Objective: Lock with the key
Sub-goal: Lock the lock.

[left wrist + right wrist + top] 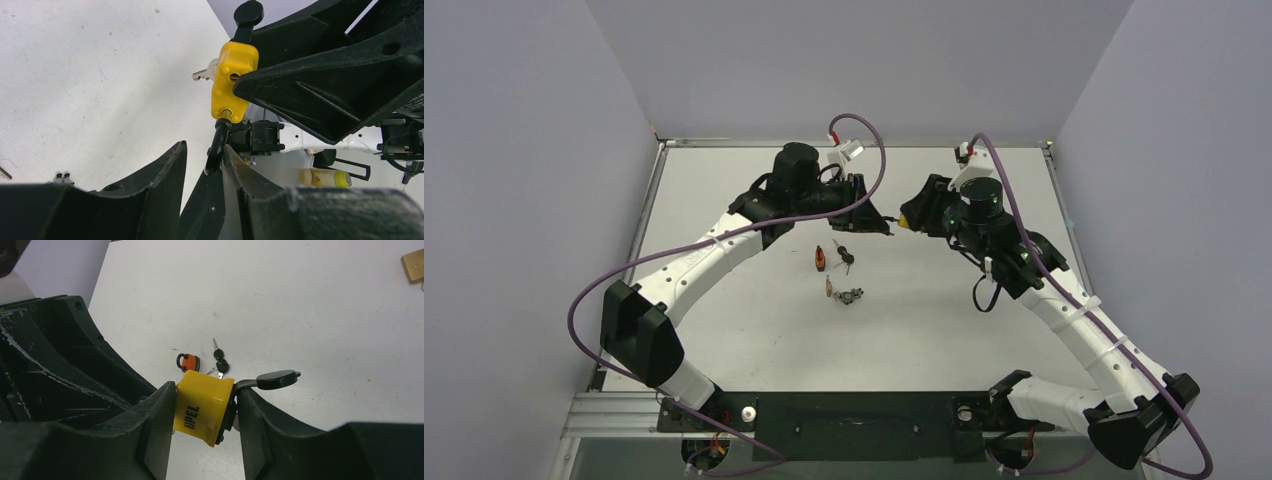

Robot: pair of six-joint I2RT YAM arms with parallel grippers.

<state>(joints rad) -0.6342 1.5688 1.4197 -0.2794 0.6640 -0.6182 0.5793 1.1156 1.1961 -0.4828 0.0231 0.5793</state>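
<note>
Both arms are reaching inward over the far part of the table point(744, 340), the right gripper point(205, 395) clenching the yellow padlock point(202, 410) with key point(276, 380) inserted, the left gripper point(204, 150) straddling the shackle point(218, 142), grip unclear

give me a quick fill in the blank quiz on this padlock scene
1. The right gripper is shut on a padlock whose body is ___.
2. Its curved black ___ sits between the fingers of the left gripper.
3. The small lock lying on the table is ___.
4. The keys beside it have ___ heads.

Missing words: yellow; shackle; orange; black.
</note>
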